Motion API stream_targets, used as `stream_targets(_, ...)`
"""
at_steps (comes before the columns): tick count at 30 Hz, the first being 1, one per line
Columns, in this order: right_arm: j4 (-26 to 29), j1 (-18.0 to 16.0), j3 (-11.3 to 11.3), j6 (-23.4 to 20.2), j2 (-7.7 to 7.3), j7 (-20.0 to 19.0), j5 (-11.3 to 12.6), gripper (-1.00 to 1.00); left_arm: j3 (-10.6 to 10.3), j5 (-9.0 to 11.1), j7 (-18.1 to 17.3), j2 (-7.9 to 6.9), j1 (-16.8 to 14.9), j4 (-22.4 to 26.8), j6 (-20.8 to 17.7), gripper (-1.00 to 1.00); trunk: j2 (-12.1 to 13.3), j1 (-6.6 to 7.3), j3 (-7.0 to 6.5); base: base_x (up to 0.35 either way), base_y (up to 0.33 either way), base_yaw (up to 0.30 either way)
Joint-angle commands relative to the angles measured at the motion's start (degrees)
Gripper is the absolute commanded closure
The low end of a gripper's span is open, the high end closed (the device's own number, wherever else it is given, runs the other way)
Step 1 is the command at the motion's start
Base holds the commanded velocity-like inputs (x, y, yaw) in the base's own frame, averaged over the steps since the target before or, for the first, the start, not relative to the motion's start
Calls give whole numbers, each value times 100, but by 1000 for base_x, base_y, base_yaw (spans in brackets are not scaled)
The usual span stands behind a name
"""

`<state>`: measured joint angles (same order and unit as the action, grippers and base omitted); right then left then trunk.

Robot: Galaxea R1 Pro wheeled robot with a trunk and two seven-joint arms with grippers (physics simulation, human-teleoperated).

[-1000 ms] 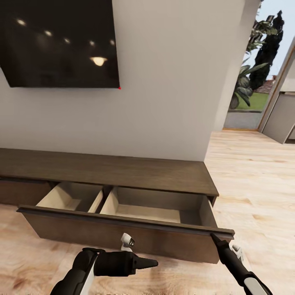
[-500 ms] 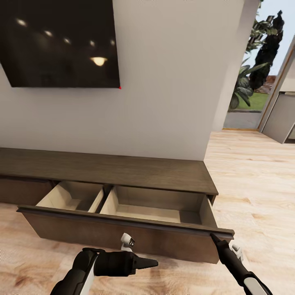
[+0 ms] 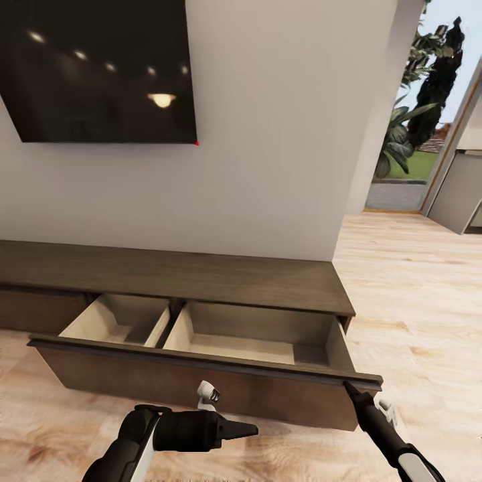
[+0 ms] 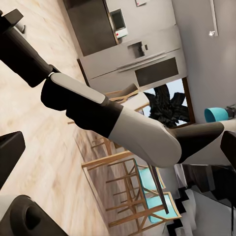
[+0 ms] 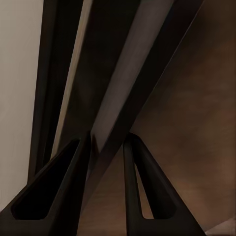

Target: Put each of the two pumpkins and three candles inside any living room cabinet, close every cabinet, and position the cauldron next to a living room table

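Along the lower half of the head view runs the cabinet [image 3: 201,278], a long low dark brown unit under a wall-mounted black screen [image 3: 100,67]. Its wide drawer [image 3: 201,378] stands pulled out, showing two pale compartments split by a divider; both look bare, no pumpkin or candle in them. Pumpkins, candles and cauldron: none to place in these pictures.

Right pincer [image 3: 348,385]: at about 5 o'clock in the head view, tips at the drawer front's top edge near its right corner. Right wrist view confirms it: the two dark fingers [image 5: 140,196] straddle the slanted drawer lip [image 5: 123,98], one on each side, set narrow. Whether they actually clamp the wood or merely bracket it cannot be told. Judgement: this hold is there to work the handleless front by its rim, the one graspable feature.

Left pincer [image 3: 244,430]: at 6 o'clock, low in front of the drawer face, pointing toward 3 o'clock, clear of the wood. Its fingers stand wide apart, nothing between them. The left wrist view looks sideways across the right forearm [image 4: 113,118] toward distant chairs and a kitchen.

Judgement: cabinet access step; drawer ready to receive items, none loaded. Risk: the right fingers sit near the corner, so an off-centre pull or push may rack the drawer.
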<state>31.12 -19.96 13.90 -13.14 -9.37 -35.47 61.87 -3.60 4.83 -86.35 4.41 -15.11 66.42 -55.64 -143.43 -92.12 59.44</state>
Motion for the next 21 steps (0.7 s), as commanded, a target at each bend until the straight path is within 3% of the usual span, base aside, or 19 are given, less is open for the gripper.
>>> stream_targets(1, 8, -8, 204, -82, -3, -57, 177, 100, -1, 9, -9, -1, -1, 2, -61, -100, -3, 4, 4, -152, 0, 0)
stream_targets(21, 8, -8, 206, -83, -3, -57, 177, 100, 0, 9, -8, -1, -1, 2, -61, -100, -3, 4, 4, -50, 0, 0)
